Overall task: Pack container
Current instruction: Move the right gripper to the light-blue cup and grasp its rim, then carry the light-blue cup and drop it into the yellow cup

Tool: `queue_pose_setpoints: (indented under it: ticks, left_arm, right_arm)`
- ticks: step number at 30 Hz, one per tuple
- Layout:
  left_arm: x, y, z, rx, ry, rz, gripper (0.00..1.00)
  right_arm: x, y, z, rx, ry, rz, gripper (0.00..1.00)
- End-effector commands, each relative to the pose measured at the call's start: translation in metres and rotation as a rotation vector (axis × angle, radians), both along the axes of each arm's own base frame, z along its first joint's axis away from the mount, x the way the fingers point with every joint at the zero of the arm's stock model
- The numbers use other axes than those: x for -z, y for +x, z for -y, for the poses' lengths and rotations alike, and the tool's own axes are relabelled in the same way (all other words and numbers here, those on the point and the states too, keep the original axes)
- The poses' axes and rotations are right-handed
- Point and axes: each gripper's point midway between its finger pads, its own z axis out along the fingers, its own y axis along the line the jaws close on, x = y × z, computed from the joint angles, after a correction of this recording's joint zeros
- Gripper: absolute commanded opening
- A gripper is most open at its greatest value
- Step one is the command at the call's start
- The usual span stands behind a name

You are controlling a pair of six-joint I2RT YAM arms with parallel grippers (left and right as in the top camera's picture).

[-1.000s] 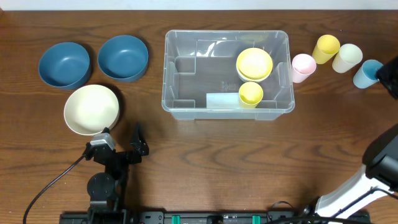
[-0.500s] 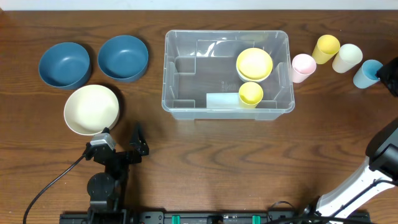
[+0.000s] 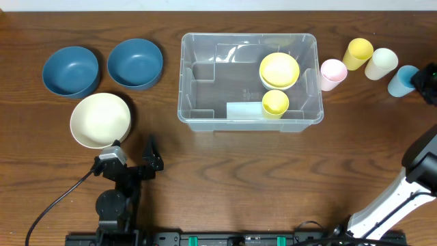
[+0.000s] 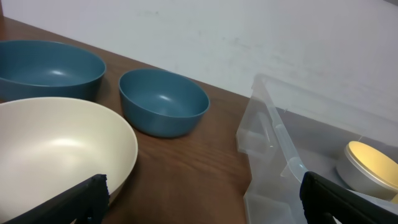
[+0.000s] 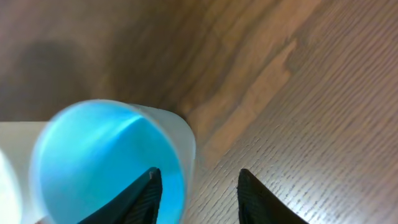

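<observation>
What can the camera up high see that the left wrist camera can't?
Only the overhead view shows the four cups on the right: pink cup, yellow cup, cream cup, blue cup. Both views show some of the outer side of the right blue bowl. Both show that bowl, the left blue bowl, the cream bowl, and the container with a yellow bowl inside.
</observation>
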Motion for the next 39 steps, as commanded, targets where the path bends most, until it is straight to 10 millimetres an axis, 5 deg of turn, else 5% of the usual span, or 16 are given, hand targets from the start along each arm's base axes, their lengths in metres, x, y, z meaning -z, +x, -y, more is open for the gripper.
queue_pose_setpoints:
  ticks: [1, 5, 12, 18, 22, 28, 32, 39]
  left_arm:
    - [0.017, -0.001, -0.005, -0.025, 0.022, -0.05, 0.98]
    - [0.017, -0.001, -0.005, -0.025, 0.022, -0.05, 0.98]
    - [0.017, -0.001, -0.005, -0.025, 0.022, -0.05, 0.98]
    - [0.017, -0.001, -0.005, -0.025, 0.022, -0.05, 0.98]
    - [0.017, -0.001, -0.005, -0.025, 0.022, -0.05, 0.98]
    - [0.017, -0.001, -0.005, -0.025, 0.022, -0.05, 0.98]
    - [0.017, -0.001, -0.005, -0.025, 0.022, -0.05, 0.98]
    - [0.017, -0.001, -0.005, -0.025, 0.022, -0.05, 0.98]
  right_arm:
    - [0.018, 0.002, -0.008, -0.023, 0.026, -0.032, 0.3]
    - [0.014, 0.002, -0.008, -0.023, 0.021, -0.025, 0.01]
    - [-0.017, -0.008, -0.009, -0.001, 0.0, -0.016, 0.01]
    - [-0.096, -0.009, -0.036, -0.021, 0.052, 0.149, 0.01]
    - [-0.154, -0.005, -0.086, -0.138, 0.125, 0.286, 0.01]
    - [-0.205, -0.008, -0.208, -0.46, 0.191, 0.338, 0.01]
    - [-0.2, -0.014, -0.288, -0.651, 0.191, 0.262, 0.01]
    - [-0.165, -0.026, -0.375, -0.837, 0.101, 0.105, 0.01]
